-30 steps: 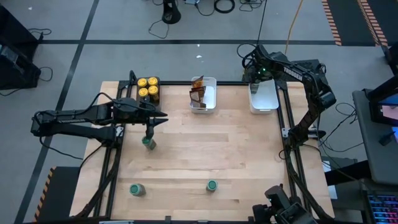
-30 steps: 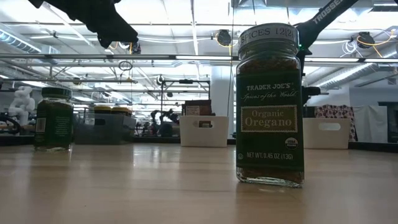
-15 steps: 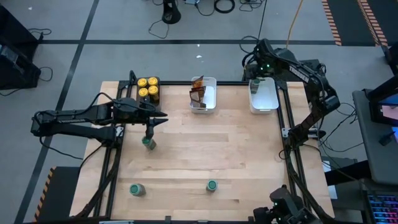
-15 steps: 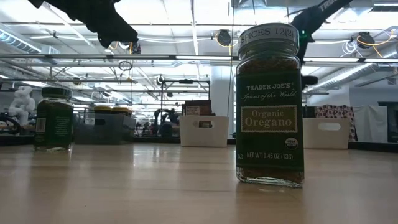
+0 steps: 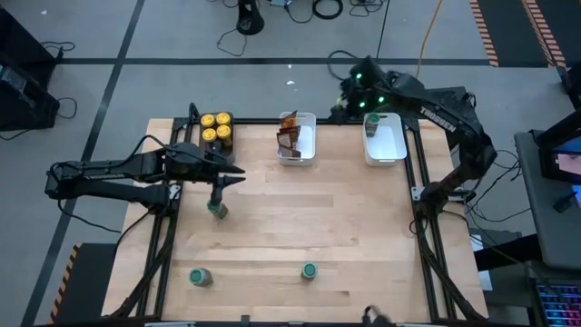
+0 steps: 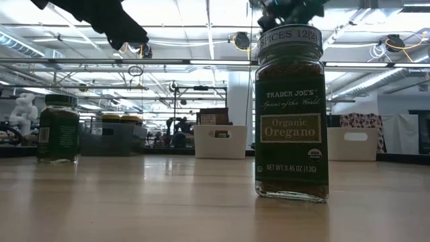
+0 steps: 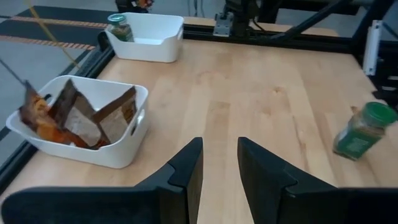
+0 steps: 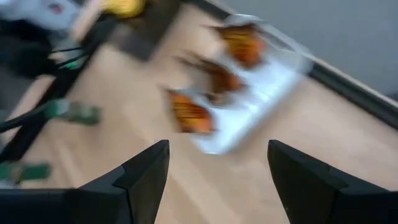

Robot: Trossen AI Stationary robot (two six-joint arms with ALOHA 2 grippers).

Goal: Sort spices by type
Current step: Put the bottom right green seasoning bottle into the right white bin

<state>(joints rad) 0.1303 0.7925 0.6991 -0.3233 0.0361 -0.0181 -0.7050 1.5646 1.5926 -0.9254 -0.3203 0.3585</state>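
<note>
Three green-lidded jars stand on the table (image 5: 218, 210), (image 5: 199, 276), (image 5: 310, 271); the last is the oregano jar (image 6: 291, 114) in the low view. A further green-lidded jar (image 5: 372, 120) stands in the right white tray (image 5: 388, 150). Yellow-lidded jars (image 5: 216, 127) sit in the dark tray. Brown-orange packets (image 5: 290, 138) lean in the middle white tray. My left gripper (image 7: 219, 146) hangs open and empty over the table's left part (image 5: 227, 175), above the jar there. My right gripper (image 8: 217, 149) is partly open and empty at the far edge (image 5: 345, 98).
Bare wood lies between the trays along the far edge and the jars near the front. The arm frames' black rails run along the left and right table edges. The low view shows the room's shelves and lights behind the trays.
My right arm has swung from above the right white tray toward the table's left along the far edge. It now sits between that tray and the packet tray, and a green-lidded jar stands uncovered in the right tray. My left arm has kept still.
</note>
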